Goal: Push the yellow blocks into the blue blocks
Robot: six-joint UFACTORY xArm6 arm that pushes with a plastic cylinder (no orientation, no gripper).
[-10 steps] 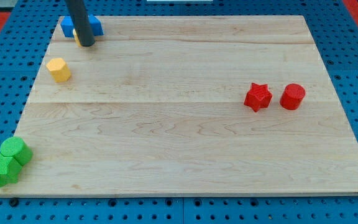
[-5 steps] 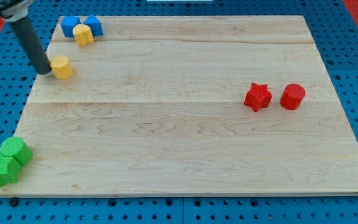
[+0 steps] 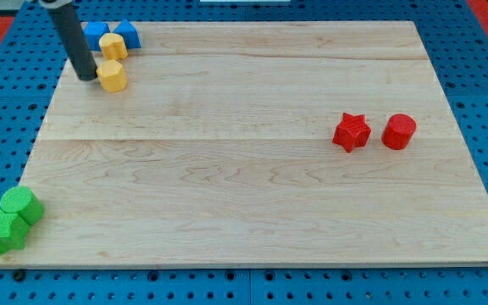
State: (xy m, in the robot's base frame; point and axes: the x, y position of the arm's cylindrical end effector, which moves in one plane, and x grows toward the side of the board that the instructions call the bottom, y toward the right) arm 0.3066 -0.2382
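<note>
Two blue blocks sit at the board's top left corner, one [image 3: 127, 35] in full view and one [image 3: 97, 34] partly behind the rod. A yellow block [image 3: 113, 47] rests against their lower side. A second yellow block [image 3: 111, 75], hexagon-like, lies just below it with a small gap between them. My tip [image 3: 85, 77] is at this lower yellow block's left side, touching it or nearly so. The dark rod leans up toward the view's top left.
A red star [image 3: 352, 131] and a red cylinder [image 3: 399, 131] sit side by side at the right. A green cylinder [image 3: 19, 204] and a green star [image 3: 2, 230] sit at the bottom left corner of the wooden board [image 3: 252, 195].
My tip has moved up and to the right. The lower yellow block has slid up and right with it, closer to the blue blocks and the other yellow block.
</note>
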